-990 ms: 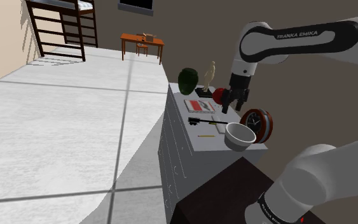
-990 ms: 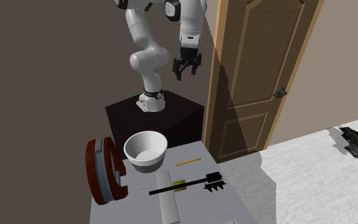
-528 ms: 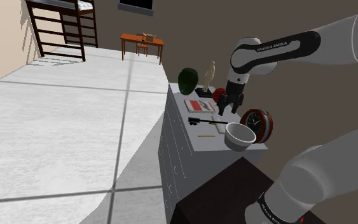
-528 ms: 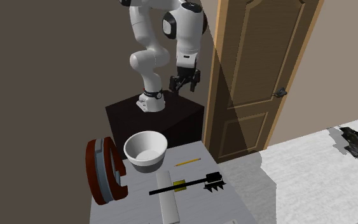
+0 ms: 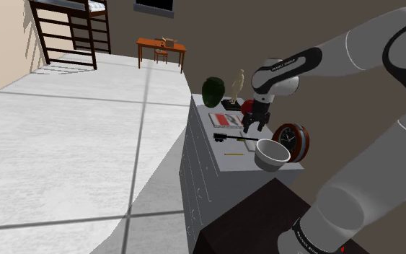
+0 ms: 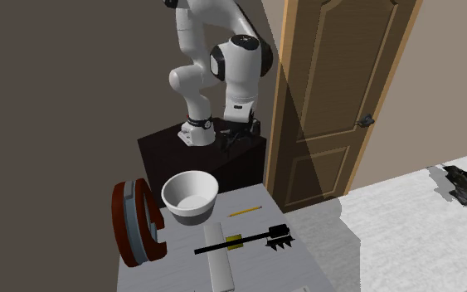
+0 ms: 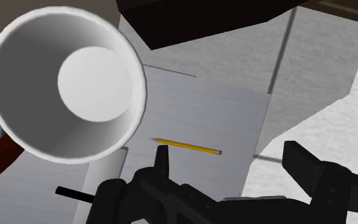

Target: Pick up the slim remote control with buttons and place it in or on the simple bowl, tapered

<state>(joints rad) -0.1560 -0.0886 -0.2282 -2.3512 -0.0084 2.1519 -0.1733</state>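
Observation:
A slim pale grey remote (image 6: pixel 221 265) lies on the grey cabinet top (image 6: pixel 299 267), running out from under the bowl's side. A black key-shaped object (image 6: pixel 246 240) lies across it. The tapered white bowl (image 6: pixel 190 197) stands upright and empty beside it. The shoulder view has the remote (image 5: pixel 247 143) just left of the bowl (image 5: pixel 272 154). My black gripper (image 5: pixel 252 127) hangs open above the cabinet, over the key and the remote, holding nothing. From the wrist I see the bowl (image 7: pixel 66 83), part of the remote (image 7: pixel 104 173) and the open gripper (image 7: pixel 230 159).
A yellow pencil (image 6: pixel 245 211) lies by the cabinet's edge. A red round clock (image 5: pixel 293 140) stands behind the bowl. A red-and-white book (image 5: pixel 221 119), a pale statuette (image 5: pixel 239 85) and a dark green object (image 5: pixel 213 90) occupy the far end. A wooden door (image 6: pixel 339 99) rises beside the stand (image 6: pixel 198 158).
The arm has folded down, bringing the gripper lower and closer to the cabinet top. The fingers stayed open. Nothing on the cabinet has moved.

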